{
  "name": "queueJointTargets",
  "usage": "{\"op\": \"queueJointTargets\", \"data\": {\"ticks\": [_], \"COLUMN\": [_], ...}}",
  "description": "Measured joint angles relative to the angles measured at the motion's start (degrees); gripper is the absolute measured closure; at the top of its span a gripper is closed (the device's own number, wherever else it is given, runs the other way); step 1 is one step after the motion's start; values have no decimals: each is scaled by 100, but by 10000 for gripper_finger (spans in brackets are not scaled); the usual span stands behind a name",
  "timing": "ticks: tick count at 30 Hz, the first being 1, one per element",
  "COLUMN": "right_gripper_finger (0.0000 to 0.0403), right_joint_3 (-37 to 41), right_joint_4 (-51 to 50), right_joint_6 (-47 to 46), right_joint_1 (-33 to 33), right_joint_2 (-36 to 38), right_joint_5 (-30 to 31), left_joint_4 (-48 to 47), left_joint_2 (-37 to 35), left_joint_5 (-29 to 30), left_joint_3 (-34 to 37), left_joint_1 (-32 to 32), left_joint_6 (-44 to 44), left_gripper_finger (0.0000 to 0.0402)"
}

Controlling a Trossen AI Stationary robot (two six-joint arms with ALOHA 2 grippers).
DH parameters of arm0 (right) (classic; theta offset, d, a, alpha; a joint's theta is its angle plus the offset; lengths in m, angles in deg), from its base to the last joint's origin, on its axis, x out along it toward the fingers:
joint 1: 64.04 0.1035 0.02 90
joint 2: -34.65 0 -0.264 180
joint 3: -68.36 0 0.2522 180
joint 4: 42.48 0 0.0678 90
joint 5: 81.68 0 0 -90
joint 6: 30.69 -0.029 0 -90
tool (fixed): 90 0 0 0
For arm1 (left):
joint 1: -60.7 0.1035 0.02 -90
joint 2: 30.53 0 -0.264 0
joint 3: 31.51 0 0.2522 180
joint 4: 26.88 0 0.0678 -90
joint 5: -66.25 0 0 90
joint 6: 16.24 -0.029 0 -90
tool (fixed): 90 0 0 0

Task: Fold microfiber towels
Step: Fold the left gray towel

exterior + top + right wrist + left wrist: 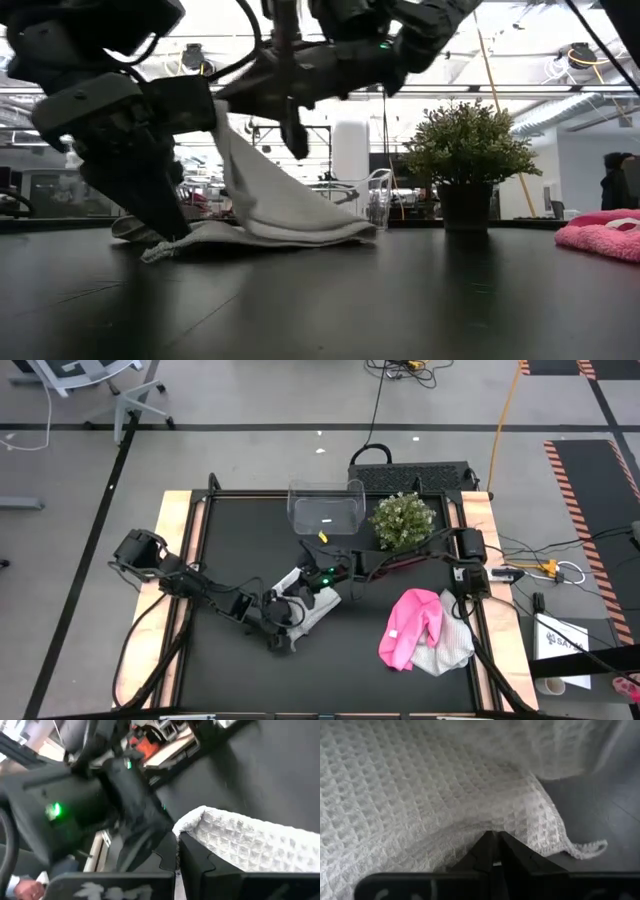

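Mid-fold at frame centre: both claws (283,610) (318,582) clamped on 1 white towel (312,605), 2 towels (420,632) unfolded lower right.

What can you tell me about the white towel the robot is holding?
The white towel is soft cloth with a bumpy waffle weave. It sits on the black table near the middle, half lifted like a little tent: one part rises up, the rest lies flat. The left gripper pinches one edge with shut fingers, and the right gripper pinches another edge. A small loop sticks out at one corner.
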Motion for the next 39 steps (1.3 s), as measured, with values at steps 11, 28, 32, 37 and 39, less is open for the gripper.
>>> {"op": "queueJointTargets", "data": {"ticks": [11,28,32,37,39], "right_gripper_finger": [403,365,321,272,258], "right_joint_3": [-150,-146,-143,-143,-143], "right_joint_4": [-218,-248,-146,193,226], "right_joint_6": [269,587,653,674,675], "right_joint_1": [5,-62,-65,-65,-65], "right_joint_2": [-195,-191,-191,-189,-189], "right_joint_5": [160,156,156,153,153], "left_joint_4": [-1122,-2934,-2939,-2942,-2942], "left_joint_2": [-471,-720,-719,-721,-721], "left_joint_5": [-287,-74,-40,-30,-26], "left_joint_3": [-224,-848,-848,-848,-848], "left_joint_1": [-125,-665,-657,-641,-641], "left_joint_6": [263,317,385,518,573], "left_gripper_finger": [367,366,366,366,366]}}
